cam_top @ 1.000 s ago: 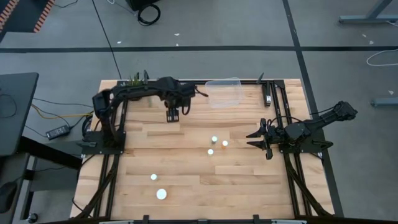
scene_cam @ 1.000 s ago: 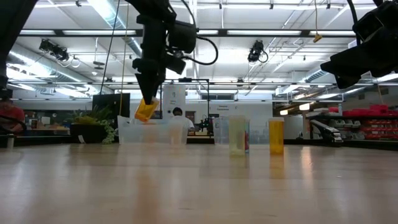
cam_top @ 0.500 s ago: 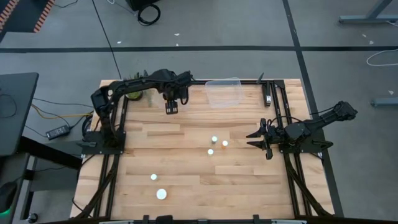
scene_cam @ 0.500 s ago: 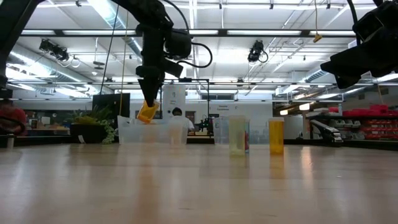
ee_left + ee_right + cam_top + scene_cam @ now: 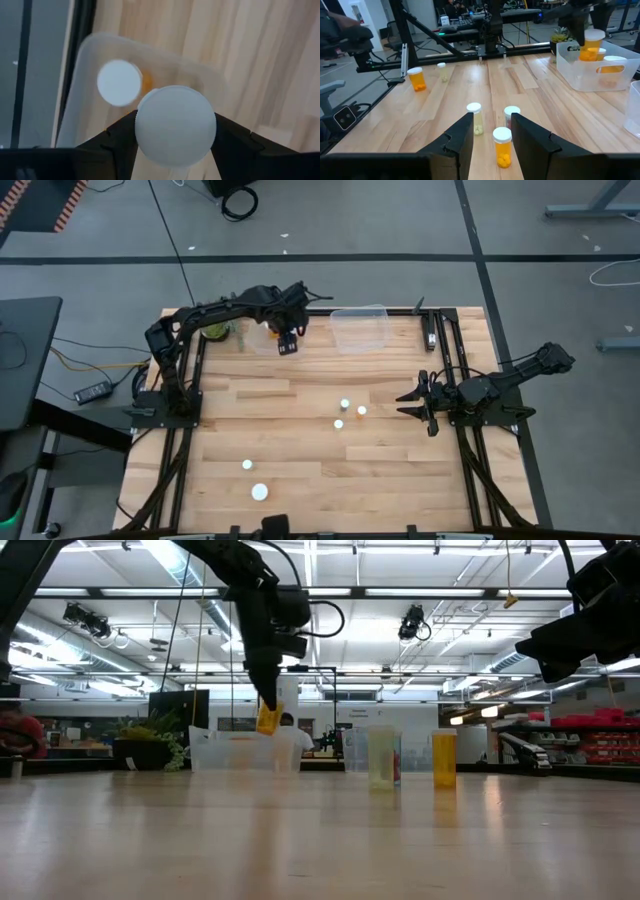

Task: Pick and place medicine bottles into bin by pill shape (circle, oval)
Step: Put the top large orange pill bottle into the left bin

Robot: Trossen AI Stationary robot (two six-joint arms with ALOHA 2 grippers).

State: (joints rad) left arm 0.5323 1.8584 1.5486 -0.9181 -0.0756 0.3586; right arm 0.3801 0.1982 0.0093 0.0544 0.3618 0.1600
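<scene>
LEFT: fingers point(image 5: 175, 145) clamped round a white-capped orange bottle point(image 5: 268, 718), hanging over the clear bin point(image 5: 262, 338) at the table's point(image 5: 300, 470) 11 o'clock | HANDLING: light, stiff, probably slick; grip the body below the cap | RIGHT: fingers point(image 5: 491, 131) parted, empty, 3 o'clock.

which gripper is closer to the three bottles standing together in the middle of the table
The right. The right gripper waits open just beside the three bottles, higher than their tops. The left gripper, holding an orange bottle, hangs over a clear bin at the far edge.
</scene>
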